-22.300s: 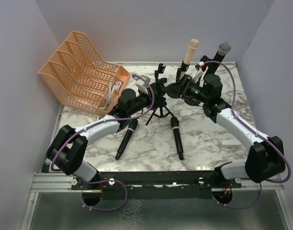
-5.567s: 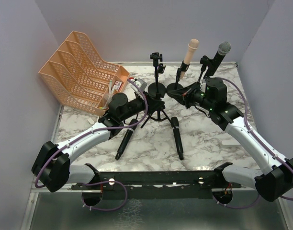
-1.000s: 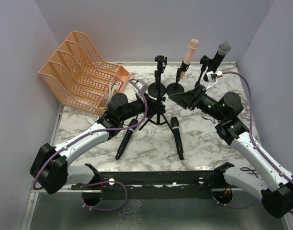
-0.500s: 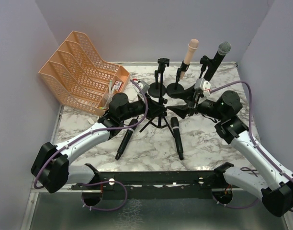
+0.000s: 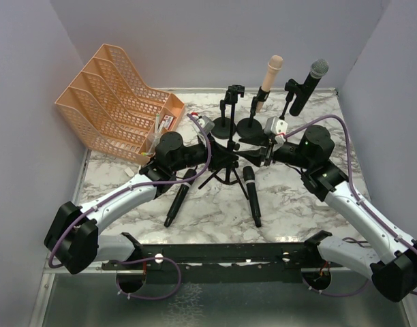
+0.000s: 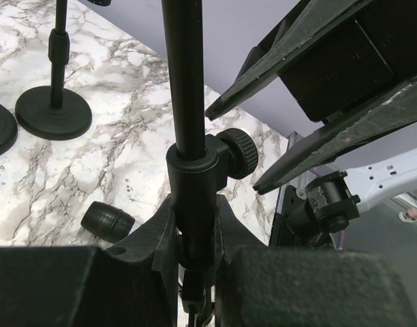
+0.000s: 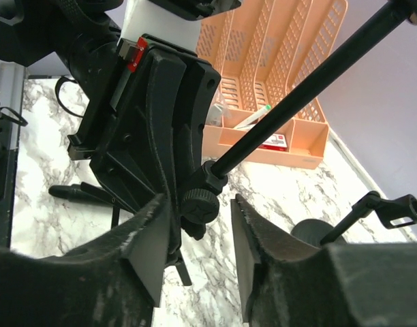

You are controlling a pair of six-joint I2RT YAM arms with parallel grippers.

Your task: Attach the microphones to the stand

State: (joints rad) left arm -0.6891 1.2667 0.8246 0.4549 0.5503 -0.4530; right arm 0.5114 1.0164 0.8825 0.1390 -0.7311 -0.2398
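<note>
First, black microphones [image 5: 178, 199]: two lie flat on the tabletop [image 5: 297, 204], nearest the arm bases. One is left of the tripod legs, the other [image 5: 252, 197] right of them.
Tripod stand [image 5: 226, 170]: mid-tabletop, just beyond those two and between the grippers, with its clip [image 5: 234, 90] at the top of the pole.
Left gripper [image 6: 195, 235]: clamped tight on the stand's collar [image 6: 193, 170]. Only the left wrist view shows this grip, with a knob [image 6: 239, 146] jutting out just above and one microphone's head on the marble to the left. From above, the arm bodies hide it.
Right gripper [image 7: 199, 225]: reaches in from the right. Both wrist views show its fingers [image 7: 150, 252] standing apart on either side of that knob, with a sliver of gap on each side.
Pink microphone [image 5: 270, 78]: upright in a round-base stand [image 5: 250, 127] at the far side, right of the clip.
Silver-headed microphone [image 5: 309, 80]: far right, held up off the tabletop and slanting right.
Orange file tray [image 5: 113, 95]: far left corner. The right wrist view shows small items in its front compartment.
Tabletop: white marble pattern with grey veins.
Walls [image 5: 195, 41]: plain pale lilac-grey, closing the left, far and right sides.
</note>
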